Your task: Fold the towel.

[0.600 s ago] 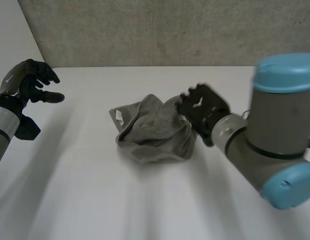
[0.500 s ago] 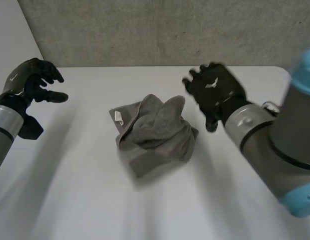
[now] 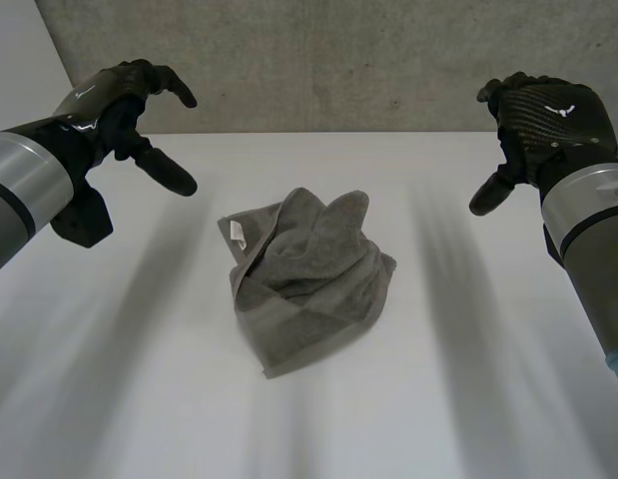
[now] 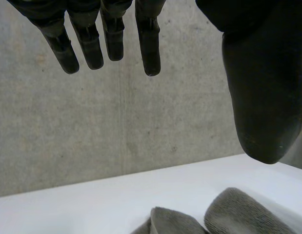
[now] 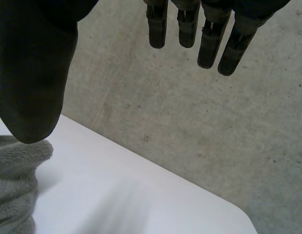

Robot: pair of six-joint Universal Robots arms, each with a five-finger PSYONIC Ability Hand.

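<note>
Left hand (image 3: 117, 98): raised over the far left of the table (image 3: 129, 379), well apart from the towel (image 3: 309, 269). Fingers (image 4: 109, 36) loosely curved and slightly parted, thumb (image 4: 260, 92) held wide of them. Nothing is held.

Right hand (image 3: 548, 110): raised over the far right of the table, likewise well apart from the towel. Fingers (image 5: 211, 44) straight and close side by side, thumb (image 5: 31, 83) set wide of them. Nothing is held.

Towel: grey terry, in a crumpled heap near the middle of the table, between the two hands and touched by neither. Two rounded folds stand up at its far side, and a flatter hemmed edge runs along its near side. A small white label (image 3: 237, 234) sits at its left edge. In the left wrist view both raised folds lie beyond the thumb. In the right wrist view one fold lies just past the thumb tip.

Table: white, with the towel lying on it.

Wall (image 3: 338, 60): grey concrete, rising behind the table's far edge.
</note>
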